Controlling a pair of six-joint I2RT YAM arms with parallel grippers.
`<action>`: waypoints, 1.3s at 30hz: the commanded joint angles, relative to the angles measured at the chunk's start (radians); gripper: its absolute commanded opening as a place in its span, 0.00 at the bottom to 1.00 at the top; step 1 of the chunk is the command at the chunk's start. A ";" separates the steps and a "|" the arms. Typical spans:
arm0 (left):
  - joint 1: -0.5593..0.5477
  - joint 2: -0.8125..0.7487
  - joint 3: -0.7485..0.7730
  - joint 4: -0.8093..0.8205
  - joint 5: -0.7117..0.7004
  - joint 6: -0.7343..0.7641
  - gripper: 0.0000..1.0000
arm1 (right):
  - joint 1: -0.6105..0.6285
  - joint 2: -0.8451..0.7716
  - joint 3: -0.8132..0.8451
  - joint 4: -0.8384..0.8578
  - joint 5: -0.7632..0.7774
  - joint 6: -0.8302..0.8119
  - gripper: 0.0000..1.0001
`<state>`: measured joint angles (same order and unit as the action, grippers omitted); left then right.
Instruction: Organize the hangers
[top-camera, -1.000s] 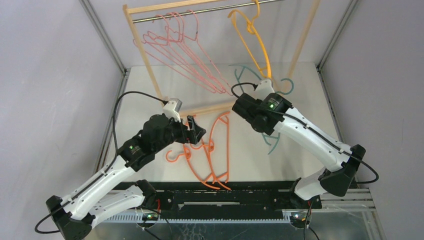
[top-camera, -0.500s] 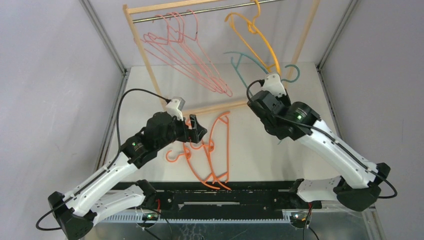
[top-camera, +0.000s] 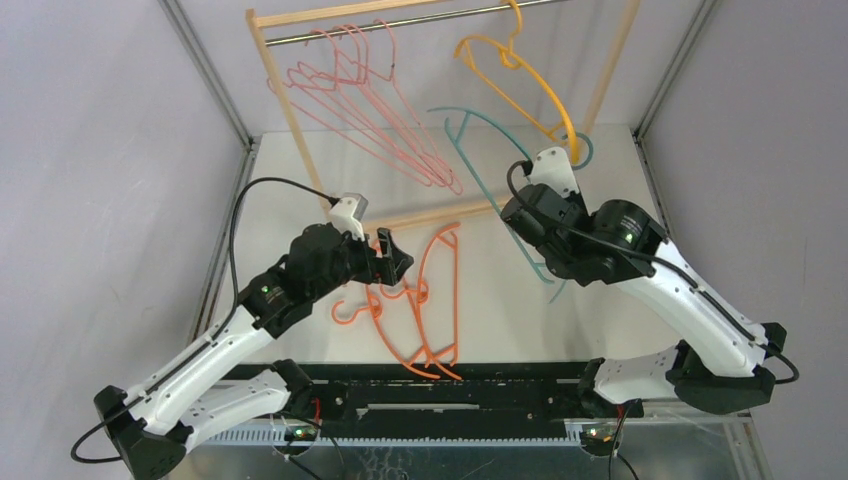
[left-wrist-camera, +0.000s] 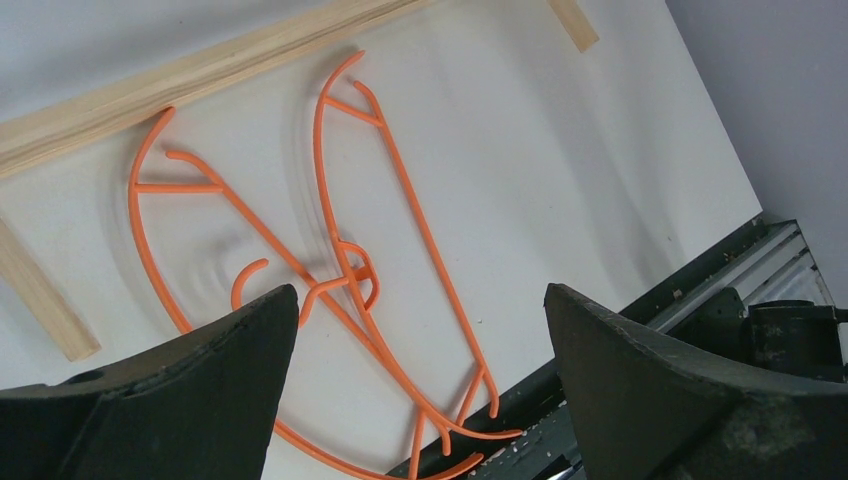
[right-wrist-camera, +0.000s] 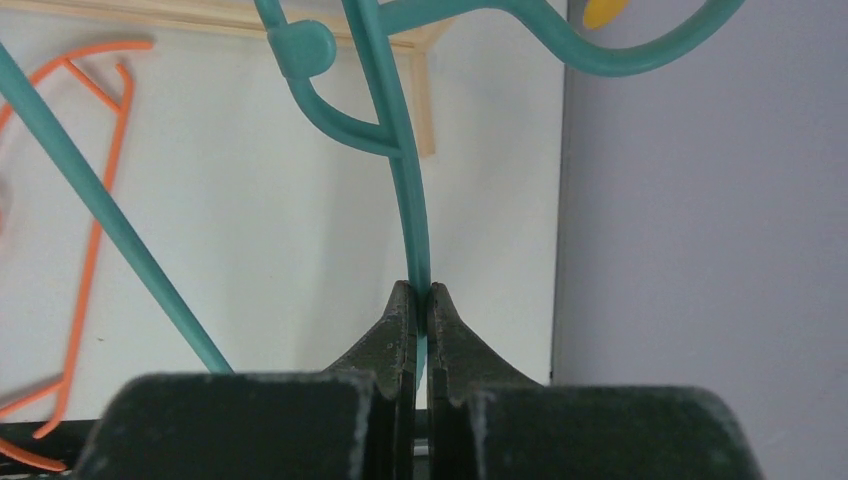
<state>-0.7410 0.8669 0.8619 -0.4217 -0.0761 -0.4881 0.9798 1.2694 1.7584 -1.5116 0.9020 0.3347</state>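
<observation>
Right gripper, pressed together, pinches our teal hanger by its shoulder above the table. We judge the rod lies up and beyond the grip, the hanger's body trailing left, its hook nearest it. Left gripper hangs spread over orange hangers.

Cropped by the overhead view's top edge: top of the rack, hook of the yellow hanger. Hidden behind the right arm: lower stretch of the teal hanger. Cut off at the left wrist view's bottom, partly behind a finger of the left end effector: ends of the orange hangers.
</observation>
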 joint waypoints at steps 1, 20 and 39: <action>0.006 -0.026 0.023 0.034 -0.010 0.009 0.98 | 0.050 0.033 0.058 -0.088 0.105 0.045 0.00; 0.006 -0.009 0.033 0.041 -0.014 0.010 0.98 | 0.044 -0.199 -0.001 0.229 -0.442 0.106 0.00; -0.257 0.075 0.216 0.334 0.134 -0.143 0.94 | 0.041 -0.367 -0.371 0.265 -0.358 0.289 0.00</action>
<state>-0.9314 0.8902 1.0332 -0.2577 0.0074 -0.5713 1.0222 0.9222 1.4010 -1.3457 0.5148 0.5781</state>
